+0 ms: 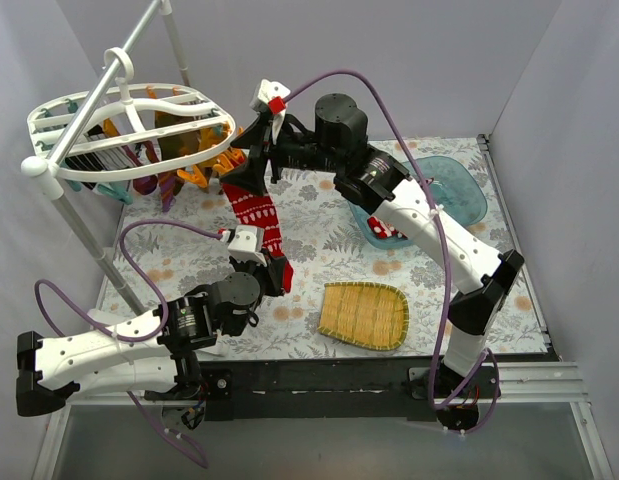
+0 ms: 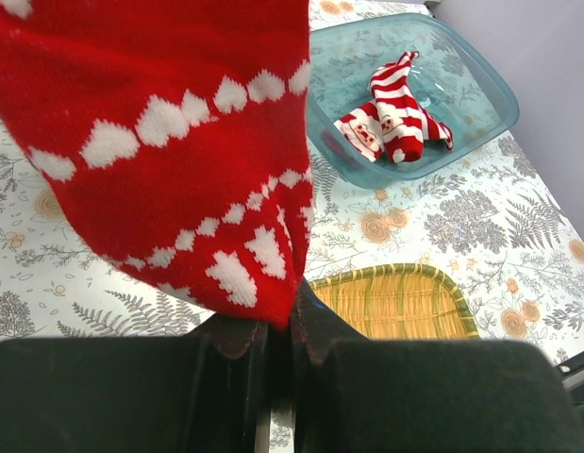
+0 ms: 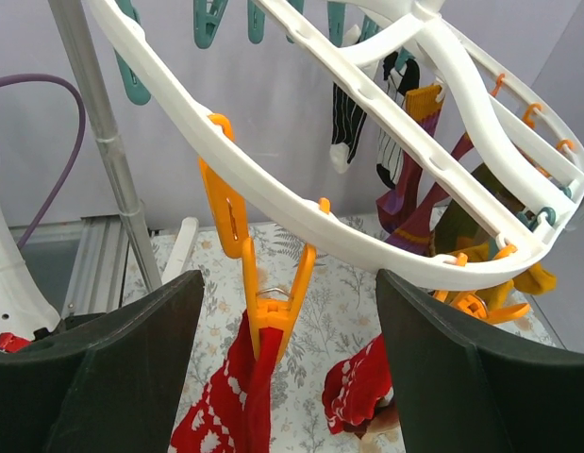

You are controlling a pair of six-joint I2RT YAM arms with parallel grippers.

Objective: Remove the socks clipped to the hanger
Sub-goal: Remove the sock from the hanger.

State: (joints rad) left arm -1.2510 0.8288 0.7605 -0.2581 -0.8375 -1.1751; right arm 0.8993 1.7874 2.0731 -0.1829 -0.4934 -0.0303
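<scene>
Sock (image 2: pixel 178 160), red, tight in left claw (image 2: pixel 280 330); right claw (image 3: pixel 287 278) agape, empty, facing orange clip (image 3: pixel 271 316).

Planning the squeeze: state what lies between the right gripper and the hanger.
An orange clip, hanging from the hanger and clamped on the red sock, seen in the right wrist view.
</scene>
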